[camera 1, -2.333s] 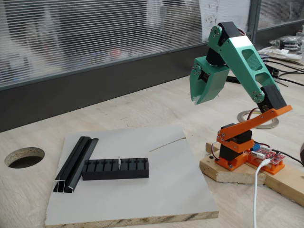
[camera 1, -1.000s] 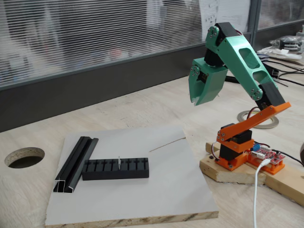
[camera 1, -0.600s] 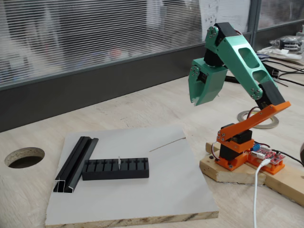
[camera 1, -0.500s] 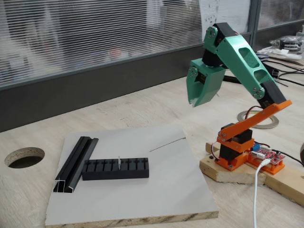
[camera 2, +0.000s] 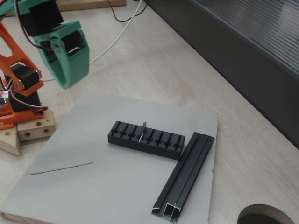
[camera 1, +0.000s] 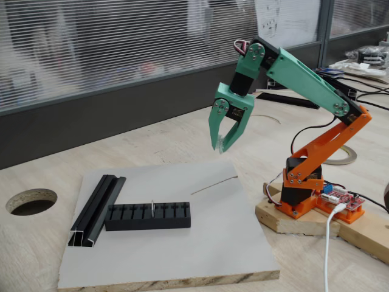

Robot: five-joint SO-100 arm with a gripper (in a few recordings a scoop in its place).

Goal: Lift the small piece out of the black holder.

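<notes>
The black holder point(camera 1: 148, 216) point(camera 2: 145, 140) lies on a grey board, a low block with a row of narrow slots. The small piece point(camera 1: 152, 207) point(camera 2: 142, 131), a thin pale sliver, stands upright in one of the middle slots. My green gripper point(camera 1: 220, 146) point(camera 2: 66, 86) hangs in the air, pointing down, well to the right of the holder and above the board's far right edge in a fixed view. Its fingers are almost shut.
A long black U-channel rail point(camera 1: 97, 208) point(camera 2: 184, 175) lies beside the holder's end. A thin grey wire-like line point(camera 1: 214, 184) point(camera 2: 58, 169) crosses the grey board point(camera 1: 182, 249) point(camera 2: 93, 196). The arm's orange base point(camera 1: 307, 194) sits on a wooden block. A round hole point(camera 1: 30, 201) is cut in the table.
The arm has stretched out to the left, bringing the gripper from above its base toward the board's far edge. The fingers are still almost shut.
</notes>
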